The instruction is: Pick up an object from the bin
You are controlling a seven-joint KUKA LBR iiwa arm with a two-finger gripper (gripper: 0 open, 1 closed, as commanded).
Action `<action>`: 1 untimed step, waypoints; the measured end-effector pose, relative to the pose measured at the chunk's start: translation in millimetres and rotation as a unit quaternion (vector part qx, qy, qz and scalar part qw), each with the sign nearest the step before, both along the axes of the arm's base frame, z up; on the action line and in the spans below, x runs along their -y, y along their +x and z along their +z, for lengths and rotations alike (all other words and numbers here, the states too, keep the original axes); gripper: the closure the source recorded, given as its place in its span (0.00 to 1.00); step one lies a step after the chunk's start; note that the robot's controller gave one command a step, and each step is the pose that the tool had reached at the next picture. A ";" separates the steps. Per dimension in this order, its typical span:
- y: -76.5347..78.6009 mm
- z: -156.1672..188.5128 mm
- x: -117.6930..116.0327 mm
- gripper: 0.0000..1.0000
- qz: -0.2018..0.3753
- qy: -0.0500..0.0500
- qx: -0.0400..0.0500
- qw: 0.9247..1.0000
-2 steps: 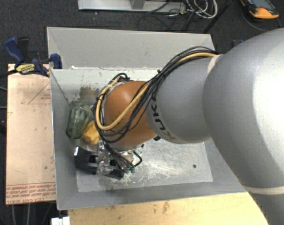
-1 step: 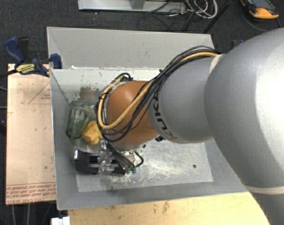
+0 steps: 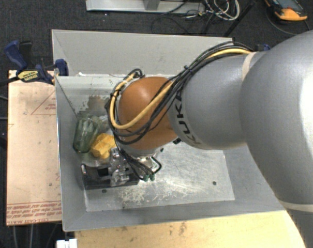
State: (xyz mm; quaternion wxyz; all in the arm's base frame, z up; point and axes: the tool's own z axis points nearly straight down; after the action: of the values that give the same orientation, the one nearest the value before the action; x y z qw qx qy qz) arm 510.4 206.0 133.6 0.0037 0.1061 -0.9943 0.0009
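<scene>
While the gripper (image 3: 123, 172) is sitting low in the left front part of the bin (image 3: 197, 174), the black blocky thing (image 3: 95, 176) by the left wall near the front is part of it. Tool metal is overlapping the block's right end, and the yellow lump is closest, so I'm reading that lump as the target. That's a judgement, nothing here is confirming it. Can't tell whether the gripper is spread or closed, since the orange wrist cover (image 3: 143, 112) is crowding it. Not calling anything held.

Neighbours: a yellow lumpy thing (image 3: 102, 144) is sitting just behind the block, a green translucent thing (image 3: 85, 133) is behind the block too, left of the yellow lump, and a grey piece (image 3: 97, 103) is lying further back. Pale crumbs (image 3: 140, 192) are lying on the floor at the front.

Doing it well, I'm thinking: coming straight down, centring on the yellow lump, closing across its narrow side, keeping off the left wall. Risk I'm watching: the yellow lump is sitting tight to the green thing, so it may be sliding or tipping into that instead of seating.
</scene>
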 end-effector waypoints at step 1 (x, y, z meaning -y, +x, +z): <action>-7.9 39.0 -7.1 1.00 -0.004 0.000 0.000 1.000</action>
State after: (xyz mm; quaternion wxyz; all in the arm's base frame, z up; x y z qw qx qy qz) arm 502.5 213.1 172.6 0.0033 0.1022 -0.9948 0.0007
